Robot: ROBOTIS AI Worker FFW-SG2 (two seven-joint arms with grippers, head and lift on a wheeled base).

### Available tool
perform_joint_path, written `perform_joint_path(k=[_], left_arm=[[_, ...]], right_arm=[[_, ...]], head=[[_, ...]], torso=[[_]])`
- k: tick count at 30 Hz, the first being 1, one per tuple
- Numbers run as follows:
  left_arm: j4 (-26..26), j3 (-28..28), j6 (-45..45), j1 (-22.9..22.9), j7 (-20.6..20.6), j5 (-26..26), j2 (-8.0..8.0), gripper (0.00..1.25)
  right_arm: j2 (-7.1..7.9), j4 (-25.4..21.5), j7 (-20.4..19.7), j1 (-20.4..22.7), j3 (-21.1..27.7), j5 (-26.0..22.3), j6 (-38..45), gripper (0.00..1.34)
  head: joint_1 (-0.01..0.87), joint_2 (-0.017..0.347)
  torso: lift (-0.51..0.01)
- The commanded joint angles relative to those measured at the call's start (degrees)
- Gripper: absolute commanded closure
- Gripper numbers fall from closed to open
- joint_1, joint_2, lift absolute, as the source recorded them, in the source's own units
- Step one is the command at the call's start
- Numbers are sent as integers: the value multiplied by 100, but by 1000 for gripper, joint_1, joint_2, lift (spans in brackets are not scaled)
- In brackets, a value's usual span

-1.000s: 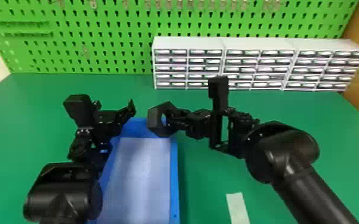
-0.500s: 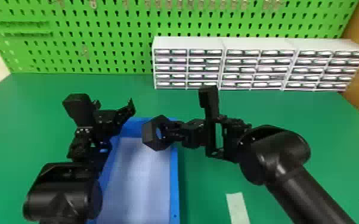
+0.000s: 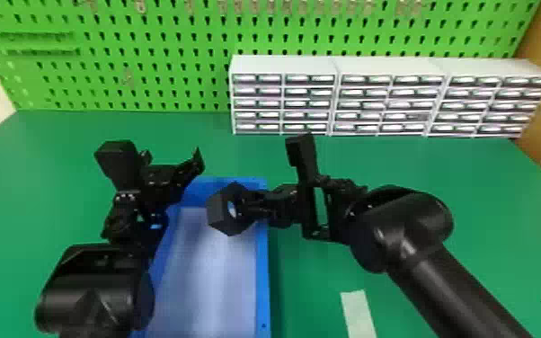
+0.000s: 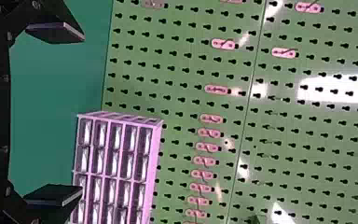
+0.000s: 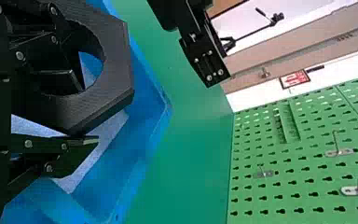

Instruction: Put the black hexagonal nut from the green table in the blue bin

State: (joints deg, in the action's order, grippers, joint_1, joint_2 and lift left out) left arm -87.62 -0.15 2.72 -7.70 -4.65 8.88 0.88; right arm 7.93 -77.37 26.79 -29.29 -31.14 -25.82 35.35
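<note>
My right gripper (image 3: 251, 209) is over the back right part of the blue bin (image 3: 263, 269), shut on the black hexagonal nut (image 3: 221, 215), which is held tilted above the bin. In the right wrist view the nut (image 5: 116, 60) shows large, one finger through its hole and the other against its outer side; that gripper (image 5: 81, 112) grips its ring, with the bin (image 5: 140, 172) beyond. My left gripper (image 3: 193, 168) is parked above the bin's back left corner. Seen in the left wrist view, the left gripper (image 4: 81, 114) stands open, its fingers wide apart and nothing between them.
White drawer cabinets (image 3: 283, 103) line the back of the green table (image 3: 476, 224), before a green pegboard (image 3: 148, 67). A strip of white tape (image 3: 358, 314) lies on the table right of the bin. The left arm stands along the bin's left side.
The right arm has moved left and slightly down and toward the robot, carrying the nut from the bin's back right edge to over its inside. The left arm has kept still.
</note>
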Motion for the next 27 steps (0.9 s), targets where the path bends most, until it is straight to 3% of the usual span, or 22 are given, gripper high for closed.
perform_joint_path(k=[1,14,27], left_arm=[[17,-20,0,-4,0,-9,0,139],[34,-46,0,-13,8,-9,0,139],[34,-28,0,-4,8,0,0,139]], right_arm=[[-81,161,1,-112,-67,16,-46,1087],[-300,644,19,-288,-208,16,-195,1087],[-309,697,36,-253,-199,104,-213,1070]], head=[[686,51],[686,51],[686,51]], torso=[[-97],[-97],[-97]])
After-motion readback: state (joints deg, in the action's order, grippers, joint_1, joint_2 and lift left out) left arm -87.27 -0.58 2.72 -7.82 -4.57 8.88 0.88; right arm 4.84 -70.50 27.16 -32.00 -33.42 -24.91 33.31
